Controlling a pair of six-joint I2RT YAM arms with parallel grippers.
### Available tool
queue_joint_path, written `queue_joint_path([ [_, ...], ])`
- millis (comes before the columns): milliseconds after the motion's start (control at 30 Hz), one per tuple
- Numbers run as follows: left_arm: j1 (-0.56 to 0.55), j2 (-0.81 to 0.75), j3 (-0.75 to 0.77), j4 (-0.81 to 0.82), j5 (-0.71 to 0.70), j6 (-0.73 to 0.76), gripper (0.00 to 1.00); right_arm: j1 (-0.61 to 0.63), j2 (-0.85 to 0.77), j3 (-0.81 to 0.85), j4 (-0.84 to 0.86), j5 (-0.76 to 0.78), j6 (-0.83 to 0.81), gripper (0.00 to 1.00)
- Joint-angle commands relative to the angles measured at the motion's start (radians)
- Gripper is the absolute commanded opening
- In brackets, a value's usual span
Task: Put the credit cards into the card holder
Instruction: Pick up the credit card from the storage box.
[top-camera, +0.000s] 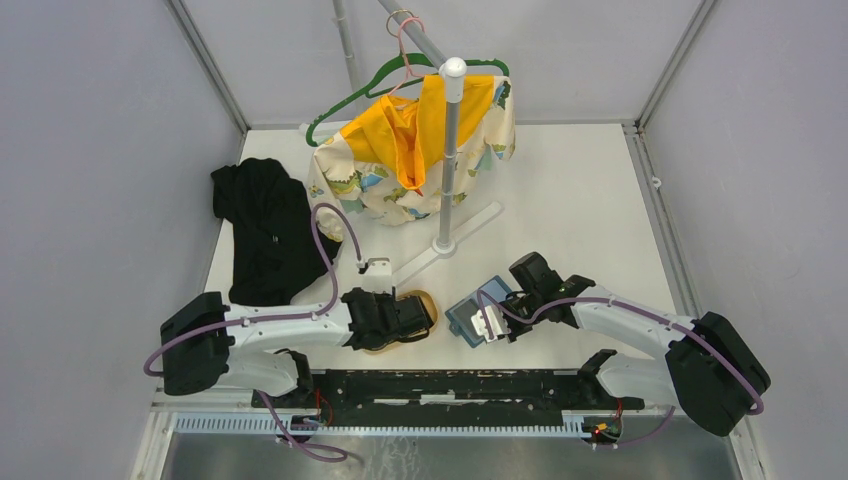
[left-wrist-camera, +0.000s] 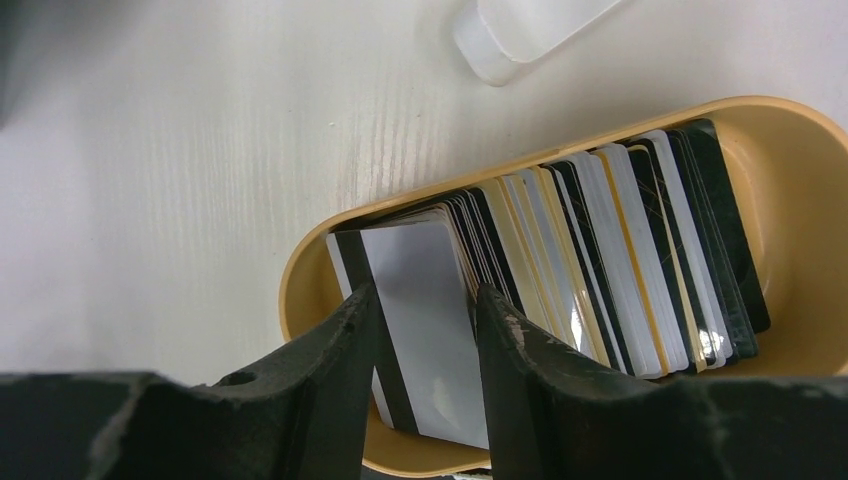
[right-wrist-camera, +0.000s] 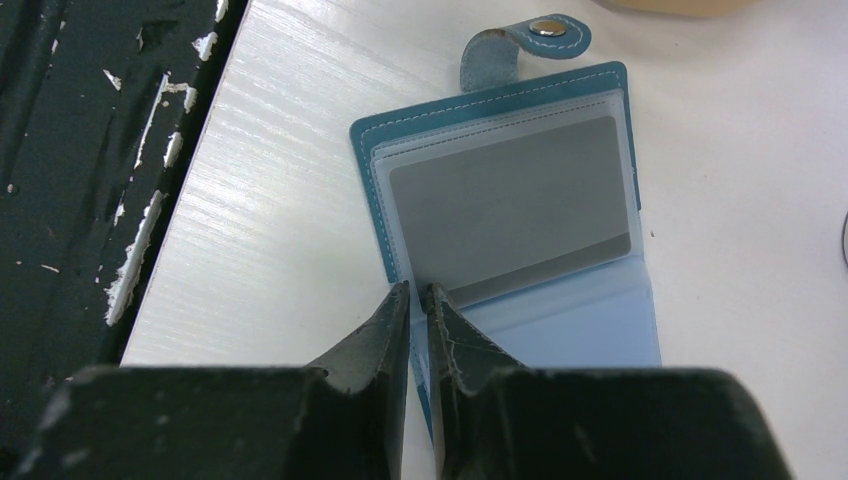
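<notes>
The credit cards (left-wrist-camera: 600, 260), black, white and cream, stand packed on edge in a tan oval tray (left-wrist-camera: 300, 290), fanned back toward two o'clock in the left wrist view. The front one is a white card (left-wrist-camera: 420, 250) with a dark stripe. The left gripper (left-wrist-camera: 420, 295) hangs over that card with its jaws about halfway apart, one finger to each side; whether either finger touches it cannot be told. The card holder (right-wrist-camera: 365, 150) lies open on the white table (top-camera: 580, 200), at three o'clock from the tray and close beside it in the overhead view. Its snap tab (right-wrist-camera: 530, 35) is flipped out at twelve o'clock in the right wrist view, and a grey card (right-wrist-camera: 510, 210) sits in the top clear sleeve. The right gripper (right-wrist-camera: 417, 290) comes in from six o'clock with its fingers almost together, pinched on the sleeve's lower left corner. At ten o'clock from the tray lies a black garment (top-camera: 265, 235), and at twelve o'clock a yellow patterned garment (top-camera: 420, 160) hangs on a stand.
</notes>
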Motion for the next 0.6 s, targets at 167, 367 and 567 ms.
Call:
queue_joint_path([
  [167, -0.003, -0.018, 0.015, -0.059, -0.054, -0.089, 0.4, 0.003, -0.001, 0.002, 0.005, -0.007, 0.007, 0.16],
  [367, -0.004, -0.056, 0.008, -0.084, -0.049, -0.096, 0.31, 0.003, 0.0, 0.002, 0.004, -0.007, 0.007, 0.16],
  [567, -0.004, -0.099, 0.006, -0.104, -0.042, -0.092, 0.26, 0.005, 0.0, 0.002, 0.004, -0.006, 0.008, 0.16],
])
